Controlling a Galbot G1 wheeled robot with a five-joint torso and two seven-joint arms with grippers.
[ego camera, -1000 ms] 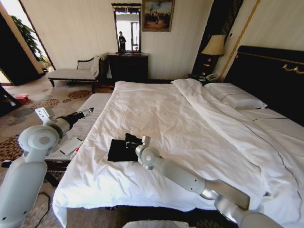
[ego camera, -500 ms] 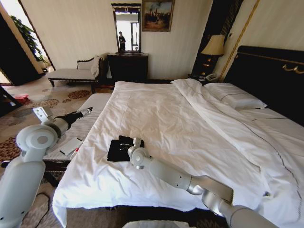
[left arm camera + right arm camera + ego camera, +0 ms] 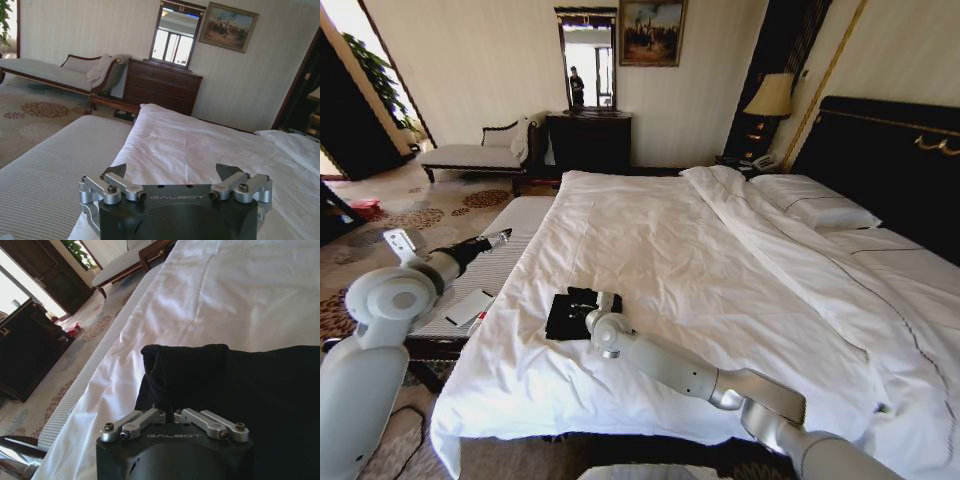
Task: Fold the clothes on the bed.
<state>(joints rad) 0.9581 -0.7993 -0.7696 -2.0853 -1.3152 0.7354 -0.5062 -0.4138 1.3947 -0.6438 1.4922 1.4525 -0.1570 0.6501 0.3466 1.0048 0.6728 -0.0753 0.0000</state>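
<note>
The clothes, a black T-shirt (image 3: pixel 563 314), lie as a small folded bundle on the white duvet of the bed (image 3: pixel 700 250), near its left edge. My right arm reaches across the duvet from the lower right, and my right gripper (image 3: pixel 592 304) rests on the shirt. In the right wrist view the right gripper (image 3: pixel 167 413) has its links drawn together, shut on a raised fold of the black T-shirt (image 3: pixel 260 385). My left gripper (image 3: pixel 503 237) hangs idle over the striped bench beside the bed. It stands open in the left wrist view (image 3: pixel 172 172) with nothing between its fingers.
A grey striped bench (image 3: pixel 505 262) runs along the bed's left side with a flat white item (image 3: pixel 468 306) on it. Beyond are a chaise (image 3: pixel 480 152), a dark dresser (image 3: pixel 590 140), a lamp (image 3: pixel 772 97), pillows (image 3: pixel 815 200) and the dark headboard (image 3: pixel 890 160).
My right gripper has moved left and down with the fabric, and the shirt now lies flatter. My left arm has shifted slightly.
</note>
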